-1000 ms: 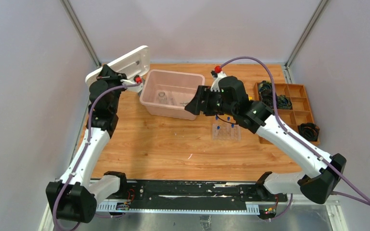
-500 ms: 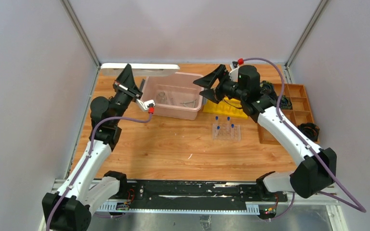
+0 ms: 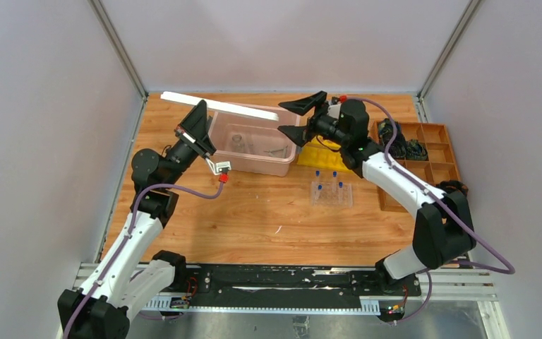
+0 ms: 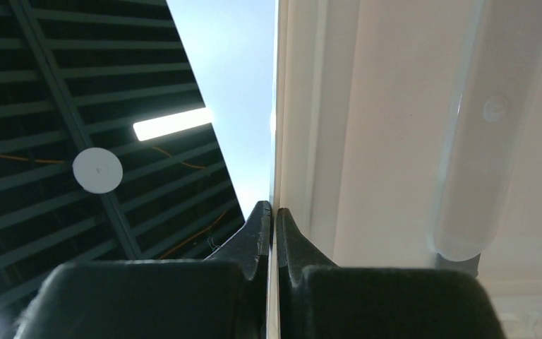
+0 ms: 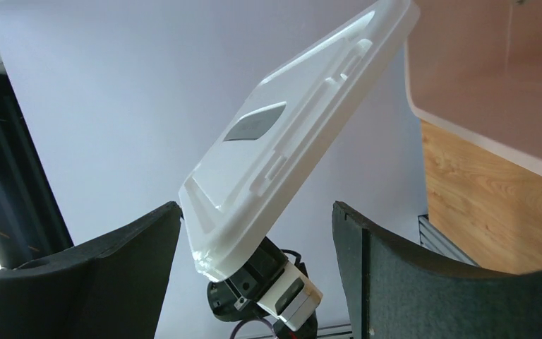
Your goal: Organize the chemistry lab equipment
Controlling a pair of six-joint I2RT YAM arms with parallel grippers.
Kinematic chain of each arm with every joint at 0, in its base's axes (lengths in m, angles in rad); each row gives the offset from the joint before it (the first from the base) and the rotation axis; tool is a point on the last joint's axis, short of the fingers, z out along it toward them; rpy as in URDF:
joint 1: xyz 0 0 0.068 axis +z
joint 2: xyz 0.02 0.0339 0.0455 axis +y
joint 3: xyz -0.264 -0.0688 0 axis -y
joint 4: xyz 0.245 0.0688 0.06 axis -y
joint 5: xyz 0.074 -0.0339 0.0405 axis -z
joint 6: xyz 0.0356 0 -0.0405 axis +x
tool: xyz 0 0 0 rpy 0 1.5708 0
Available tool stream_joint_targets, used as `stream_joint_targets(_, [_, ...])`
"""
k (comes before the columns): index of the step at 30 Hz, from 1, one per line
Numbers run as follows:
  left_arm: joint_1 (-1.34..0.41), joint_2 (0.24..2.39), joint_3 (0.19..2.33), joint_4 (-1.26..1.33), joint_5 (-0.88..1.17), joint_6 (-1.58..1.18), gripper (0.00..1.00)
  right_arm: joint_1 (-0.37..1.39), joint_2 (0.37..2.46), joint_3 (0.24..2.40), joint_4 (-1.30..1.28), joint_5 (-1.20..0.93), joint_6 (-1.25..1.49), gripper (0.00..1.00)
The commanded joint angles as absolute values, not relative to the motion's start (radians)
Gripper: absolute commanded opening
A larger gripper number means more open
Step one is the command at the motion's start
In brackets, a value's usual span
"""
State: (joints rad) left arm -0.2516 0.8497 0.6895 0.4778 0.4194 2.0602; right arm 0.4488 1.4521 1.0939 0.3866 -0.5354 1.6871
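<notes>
A white lid (image 3: pixel 219 106) hangs tilted over the pink bin (image 3: pixel 282 164), with my left gripper (image 3: pixel 200 108) shut on one long edge. The left wrist view shows both fingers pinching that thin lid rim (image 4: pixel 274 215). Inside the bin stand a clear beaker (image 3: pixel 238 141) and a small pale piece (image 3: pixel 276 150). My right gripper (image 3: pixel 284 118) is open beside the lid's right end, holding nothing. In its wrist view the lid (image 5: pixel 289 141) slants between the spread fingers. A clear tube rack (image 3: pixel 332 193) with blue-capped tubes (image 3: pixel 334 174) stands right of the bin.
A yellow block (image 3: pixel 322 157) lies between the bin and the rack. An orange divided tray (image 3: pixel 430 152) with dark parts sits at the right edge. Grey walls close in the back and both sides.
The left arm swung the lid from the rear left to over the bin. The right gripper moved toward the rear and opened wider.
</notes>
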Motion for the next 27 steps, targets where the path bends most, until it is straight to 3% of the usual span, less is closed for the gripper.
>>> stream_joint_targets(1, [-0.266,0.837,0.709,0.560,0.450,2.128,0.00,0.507,1.526,1.115,0.524,-0.536,1.793,0.82])
stream_joint_targets(8, [-0.267,0.821,0.697,0.560,0.491,2.143,0.00,0.544,1.648,1.162,0.623,-0.507,1.852,0.80])
stream_joint_targets(19, [-0.267,0.788,0.635,0.560,0.563,2.159,0.01,0.541,1.706,1.170,0.796,-0.439,1.932,0.42])
stream_joint_targets(21, [-0.267,0.782,0.625,0.559,0.574,2.162,0.11,0.541,1.706,1.175,0.804,-0.425,1.938,0.37])
stream_joint_targets(25, [-0.267,0.767,0.602,0.560,0.593,2.161,0.58,0.532,1.711,1.202,0.836,-0.398,1.962,0.26])
stream_joint_targets(27, [-0.267,0.761,0.589,0.560,0.602,2.163,0.68,0.525,1.713,1.220,0.850,-0.384,1.976,0.21])
